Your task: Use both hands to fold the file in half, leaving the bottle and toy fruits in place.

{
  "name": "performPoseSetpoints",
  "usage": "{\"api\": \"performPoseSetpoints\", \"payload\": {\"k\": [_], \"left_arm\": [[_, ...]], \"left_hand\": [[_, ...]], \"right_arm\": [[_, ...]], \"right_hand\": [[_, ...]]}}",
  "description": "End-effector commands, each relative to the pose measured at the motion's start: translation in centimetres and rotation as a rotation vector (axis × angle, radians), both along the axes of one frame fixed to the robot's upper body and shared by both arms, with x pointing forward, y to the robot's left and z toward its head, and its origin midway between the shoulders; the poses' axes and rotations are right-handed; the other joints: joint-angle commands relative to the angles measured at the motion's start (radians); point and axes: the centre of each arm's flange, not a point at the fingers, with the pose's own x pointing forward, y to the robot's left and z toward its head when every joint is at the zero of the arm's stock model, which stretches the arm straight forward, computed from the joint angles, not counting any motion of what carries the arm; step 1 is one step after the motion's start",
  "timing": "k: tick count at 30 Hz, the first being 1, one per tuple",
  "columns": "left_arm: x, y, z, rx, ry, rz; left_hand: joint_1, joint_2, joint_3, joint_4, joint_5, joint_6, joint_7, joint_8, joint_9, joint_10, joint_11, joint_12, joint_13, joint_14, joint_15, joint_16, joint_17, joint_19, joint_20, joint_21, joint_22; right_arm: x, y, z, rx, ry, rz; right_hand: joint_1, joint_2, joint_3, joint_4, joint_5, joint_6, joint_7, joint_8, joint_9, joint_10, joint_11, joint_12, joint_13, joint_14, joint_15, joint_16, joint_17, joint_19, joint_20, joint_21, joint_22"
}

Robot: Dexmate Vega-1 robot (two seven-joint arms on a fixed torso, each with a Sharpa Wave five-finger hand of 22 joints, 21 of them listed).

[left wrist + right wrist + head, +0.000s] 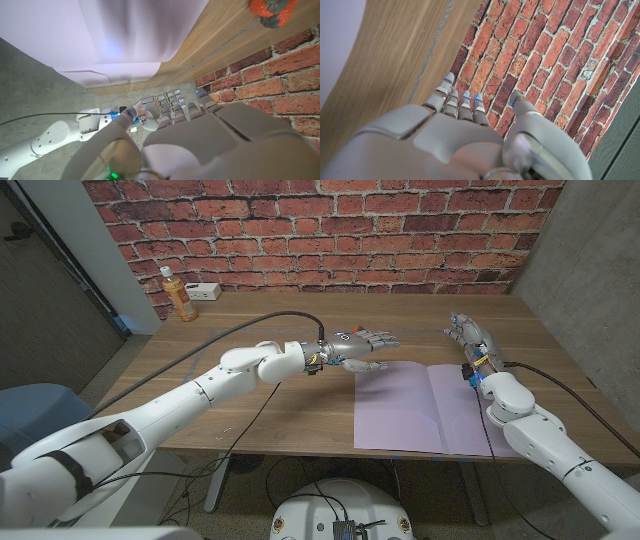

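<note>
Toy fruit [270,12] beyond lilac file [125,35]

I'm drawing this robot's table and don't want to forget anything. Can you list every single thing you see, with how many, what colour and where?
file: one, pale purple, lying open on the table's near right part.
bottle: one, orange drink with a white cap, far left corner of the table.
small box: one, white, just right of the bottle by the wall.
toy fruit: one seen, orange-red with a grey part, on the wood near the wall in the left wrist view.
table: one, brown wood.
brick wall: one, red, behind the table.
left hand: one, grey, fingers spread, above the table left of the file.
right hand: one, grey, fingers apart, beyond the file's far right corner.
</note>
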Motion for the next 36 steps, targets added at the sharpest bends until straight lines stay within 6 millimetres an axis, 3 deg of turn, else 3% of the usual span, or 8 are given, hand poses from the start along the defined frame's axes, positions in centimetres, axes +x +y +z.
{"api": "performPoseSetpoints", "payload": {"k": [1,5,14,21,24,25,27,36], "left_arm": [[0.0,-1.2,-1.7,0.081,0.02,-0.026],[0.2,-1.5,-2.2,0.108,0.024,-0.03],[0.6,-2.1,-3.0,0.151,0.038,-0.026],[0.8,-2.3,-3.4,0.17,0.048,-0.028],[0.8,-2.4,-3.7,0.18,0.05,-0.027],[0.9,-2.4,-3.8,0.185,0.05,-0.025],[0.9,-2.5,-4.0,0.198,0.051,-0.024],[1.1,-2.8,-4.8,0.242,0.049,-0.004]], "left_hand": [[0.015,0.05,0.009,-0.002,0.0,0.004,-0.001,0.004,0.003,0.009,0.004,0.007,0.004,0.01,0.0,0.004,-0.001,0.009,0.004,0.006,0.005],[0.016,0.05,0.012,-0.001,0.0,0.008,-0.003,0.004,0.003,0.017,-0.006,0.008,0.004,0.019,-0.005,0.005,-0.001,0.017,0.008,0.007,0.005],[0.02,0.05,0.016,-0.002,-0.001,0.019,-0.005,0.004,0.003,0.039,0.006,0.012,0.004,0.041,-0.006,0.008,-0.001,0.038,0.013,0.011,0.005],[0.023,0.051,0.022,-0.002,-0.001,0.031,-0.005,0.005,0.003,0.056,0.008,0.012,0.004,0.077,-0.014,0.014,-0.002,0.075,0.016,0.021,0.005],[0.025,0.056,0.026,0.0,-0.001,0.037,-0.017,0.005,0.003,0.056,0.004,0.01,0.004,0.08,-0.021,0.013,-0.001,0.08,0.016,0.021,0.005],[0.027,0.063,0.032,0.002,0.0,0.039,-0.034,0.004,0.003,0.057,0.004,0.009,0.003,0.082,-0.024,0.011,-0.001,0.082,0.015,0.021,0.005],[0.029,0.067,0.036,0.004,0.0,0.041,-0.044,0.003,0.003,0.056,0.0,0.006,0.003,0.082,-0.029,0.009,-0.001,0.083,0.015,0.02,0.005],[0.034,0.07,0.05,0.009,0.001,0.06,-0.06,0.005,0.002,0.075,-0.012,0.007,0.002,0.105,-0.042,0.011,0.0,0.104,0.005,0.024,0.005]], "right_arm": [[-2.1,-1.9,-0.2,-0.017,0.004,-0.142],[-2.9,-2.6,-0.5,-0.013,0.017,-0.199],[-4.2,-3.7,-1.2,-0.064,0.06,-0.325],[-4.8,-4.4,-2.1,-0.087,0.113,-0.402],[-5.1,-4.5,-2.4,-0.1,0.141,-0.437],[-5.1,-4.6,-2.5,-0.099,0.148,-0.443],[-5.2,-4.8,-2.8,-0.098,0.158,-0.45],[-5.5,-4.8,-3.8,-0.125,0.228,-0.506]], "right_hand": [[0.013,0.006,0.005,-0.005,-0.003,0.015,-0.002,0.001,0.001,0.013,0.002,0.0,0.003,0.009,0.003,0.0,0.003,0.006,-0.001,-0.001,0.003],[0.019,0.019,0.011,-0.005,-0.007,0.029,-0.007,0.004,0.001,0.023,0.0,0.003,0.003,0.015,-0.001,0.003,0.005,0.01,-0.001,-0.001,0.003],[0.038,0.033,0.024,-0.01,-0.019,0.076,-0.028,0.015,0.002,0.054,-0.004,0.011,0.003,0.035,-0.004,0.011,0.009,0.017,0.003,-0.003,0.004],[0.045,0.035,0.027,-0.011,-0.024,0.095,-0.027,0.018,0.002,0.068,-0.006,0.014,0.003,0.042,-0.006,0.013,0.01,0.022,0.004,-0.002,0.004],[0.047,0.035,0.029,-0.012,-0.025,0.102,-0.027,0.019,0.003,0.071,-0.007,0.015,0.003,0.044,-0.006,0.014,0.01,0.024,0.005,-0.002,0.004],[0.048,0.035,0.029,-0.012,-0.026,0.103,-0.026,0.019,0.003,0.073,-0.007,0.015,0.003,0.044,-0.007,0.013,0.01,0.024,0.005,-0.003,0.004],[0.049,0.036,0.03,-0.012,-0.027,0.106,-0.026,0.019,0.003,0.075,-0.008,0.016,0.003,0.046,-0.008,0.014,0.011,0.025,0.005,-0.003,0.004],[0.054,0.036,0.033,-0.012,-0.031,0.113,-0.027,0.017,0.003,0.086,-0.009,0.017,0.003,0.054,-0.01,0.016,0.012,0.032,0.006,-0.001,0.004]]}}
